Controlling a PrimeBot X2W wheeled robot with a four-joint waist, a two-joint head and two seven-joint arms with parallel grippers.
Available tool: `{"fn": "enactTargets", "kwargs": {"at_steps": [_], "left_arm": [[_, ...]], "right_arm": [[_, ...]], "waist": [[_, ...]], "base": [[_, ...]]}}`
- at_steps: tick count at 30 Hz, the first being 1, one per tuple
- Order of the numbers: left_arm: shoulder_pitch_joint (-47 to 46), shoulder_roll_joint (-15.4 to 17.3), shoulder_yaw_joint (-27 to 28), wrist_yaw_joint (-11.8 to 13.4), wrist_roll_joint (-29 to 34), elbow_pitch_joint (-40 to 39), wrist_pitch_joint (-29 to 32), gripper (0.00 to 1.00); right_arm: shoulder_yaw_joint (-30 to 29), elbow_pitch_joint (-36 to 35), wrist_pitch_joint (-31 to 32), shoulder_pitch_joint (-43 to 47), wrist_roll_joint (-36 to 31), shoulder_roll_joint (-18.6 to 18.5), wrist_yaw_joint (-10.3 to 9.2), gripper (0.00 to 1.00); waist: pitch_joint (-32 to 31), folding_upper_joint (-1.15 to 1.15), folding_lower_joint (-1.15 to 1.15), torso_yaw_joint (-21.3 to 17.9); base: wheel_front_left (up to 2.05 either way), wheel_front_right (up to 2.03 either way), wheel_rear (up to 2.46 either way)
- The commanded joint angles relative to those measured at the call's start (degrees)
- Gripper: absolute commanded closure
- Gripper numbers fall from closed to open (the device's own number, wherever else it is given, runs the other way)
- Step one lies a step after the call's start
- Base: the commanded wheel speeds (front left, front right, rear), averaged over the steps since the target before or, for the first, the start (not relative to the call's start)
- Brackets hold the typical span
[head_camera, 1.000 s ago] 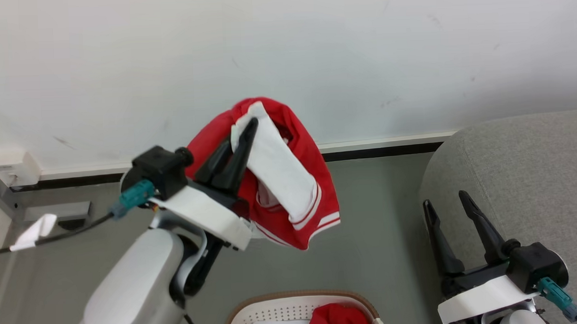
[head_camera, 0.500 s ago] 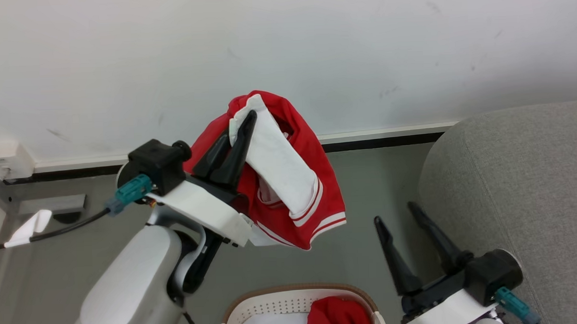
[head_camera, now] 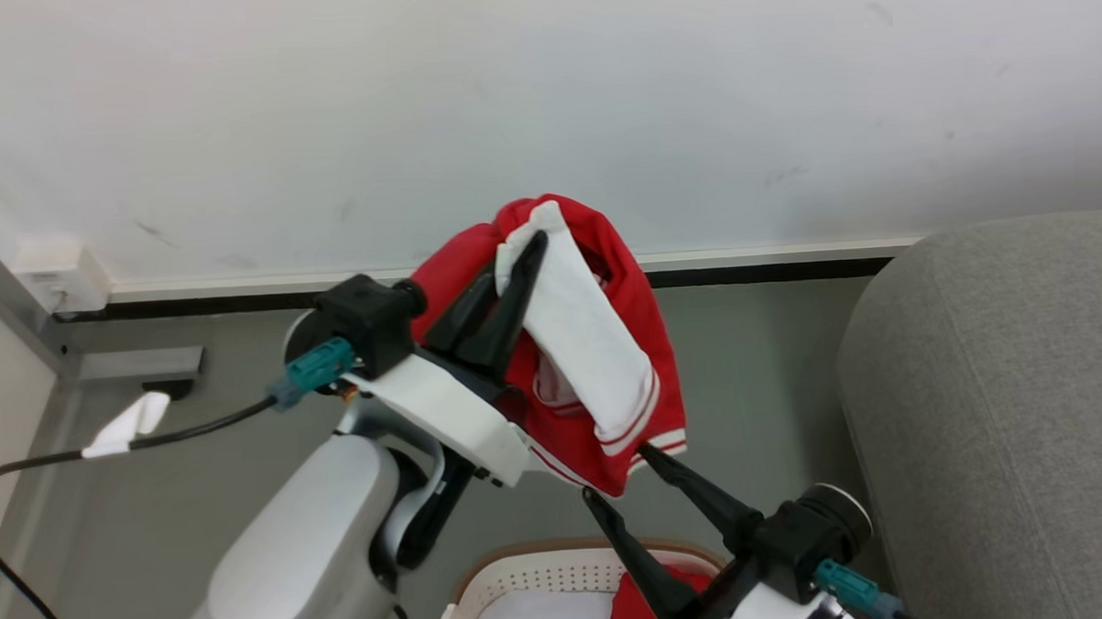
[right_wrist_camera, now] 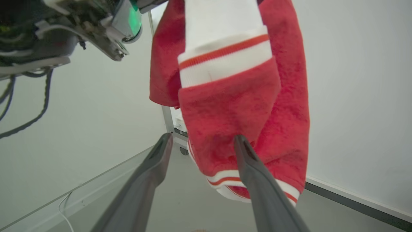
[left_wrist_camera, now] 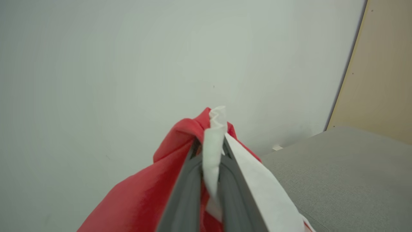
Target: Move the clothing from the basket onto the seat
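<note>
The left jaws are clamped together on a pinch of white sleeve cloth at the top of one red garment (head_camera: 637, 293). It hangs in the air over the floor (head_camera: 763, 357), in front of the wall (head_camera: 543, 90). Its long axis runs downward from the pinch. The white sleeve (head_camera: 581, 340) drops with its red-and-white striped cuff (head_camera: 633, 417) at the lower end, and the striped hem is lowest. The right jaws stand wide apart just under that hem; whether a tip touches the cloth cannot be told. The second red garment (head_camera: 630, 614) lies against the right side of the basket (head_camera: 533, 580), which stands on the floor near the seat (head_camera: 1003, 394).
</note>
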Motion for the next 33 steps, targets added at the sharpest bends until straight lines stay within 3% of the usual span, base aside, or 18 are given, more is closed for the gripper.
{"fn": "enactTargets", "kwargs": {"at_steps": [1, 16, 17, 18, 19, 20, 33], "left_arm": [[-0.74, -0.56, -0.46, -0.38, 0.06, 0.23, -0.25, 1.00], [1.12, -4.55, -5.96, -2.14, -0.14, 0.48, 0.04, 1.00], [1.26, -4.67, -6.17, -2.18, -0.26, 0.51, 0.10, 1.00], [1.39, -4.75, -6.34, -2.10, -0.31, 0.56, 0.14, 1.00], [1.39, -4.75, -6.34, -2.10, -0.31, 0.56, 0.14, 1.00], [1.62, -4.76, -6.53, -2.02, -0.58, 0.72, 0.27, 1.00], [2.04, -3.44, -5.74, -1.00, -1.10, 1.32, -0.15, 1.00]], "right_arm": [[-0.16, 1.83, 0.10, -1.65, -0.06, 0.24, -0.14, 0.00], [-4.39, 13.20, -0.57, -7.92, -1.00, 1.82, -0.14, 0.00], [-4.54, 13.15, -0.58, -8.10, -0.83, 1.81, -0.13, 0.21], [-4.68, 12.65, -0.59, -8.29, -0.80, 1.82, -0.14, 0.70], [-4.68, 12.65, -0.59, -8.29, -0.80, 1.82, -0.14, 0.70], [-4.62, 11.56, -0.54, -8.21, -0.42, 1.84, -0.14, 1.00], [-5.48, 8.54, -0.50, -5.40, -0.66, 1.80, -0.14, 1.00]], "waist": [[-0.06, 0.00, 0.00, 0.81], [-1.46, 0.00, 0.00, 7.53], [-1.60, 0.00, 0.00, 7.81], [-1.71, 0.00, 0.00, 8.03], [-1.71, 0.00, 0.00, 8.03], [-1.89, 0.00, 0.00, 8.34], [-2.21, 0.00, 0.00, 7.47]], "base": [[0.00, 0.00, 0.00], [0.00, 0.00, 0.00], [0.00, 0.00, 0.00], [0.00, 0.00, 0.00], [0.00, 0.00, 0.00], [0.00, 0.00, 0.00], [0.00, 0.00, 0.00]]}}
